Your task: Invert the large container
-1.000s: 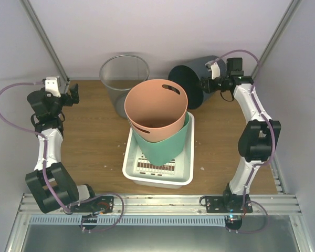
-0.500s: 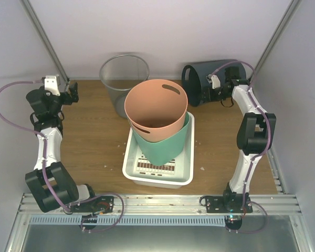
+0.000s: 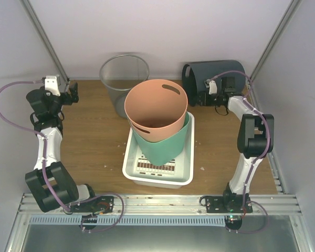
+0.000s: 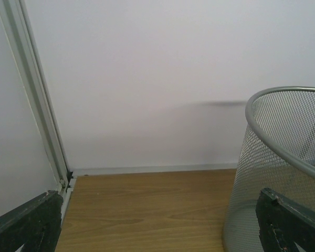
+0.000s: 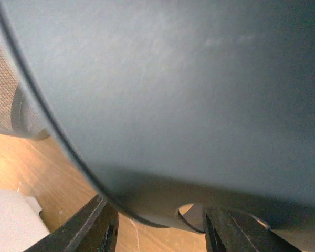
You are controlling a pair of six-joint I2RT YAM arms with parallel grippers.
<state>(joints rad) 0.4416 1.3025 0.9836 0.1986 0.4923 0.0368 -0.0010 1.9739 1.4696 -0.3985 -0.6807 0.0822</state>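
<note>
The large dark grey container (image 3: 215,76) lies on its side at the back right of the table, its open mouth facing left. It fills most of the right wrist view (image 5: 189,94), where its rim and a handle hole pass between the fingers. My right gripper (image 3: 202,96) is closing on that rim at the mouth (image 5: 157,231). My left gripper (image 3: 73,93) is open and empty at the back left, well away from the container; its fingers show in the bottom corners of the left wrist view (image 4: 157,231).
A silver mesh bin (image 3: 121,79) stands upright at the back centre and shows in the left wrist view (image 4: 289,157). An orange bin (image 3: 156,110) sits nested in a green bin (image 3: 165,144) in a white tray (image 3: 130,163) mid-table. Walls close in behind and on the right.
My right gripper has swung the dark container from tilted with its mouth toward the camera to lying on its side further back and right. The left arm has not moved.
</note>
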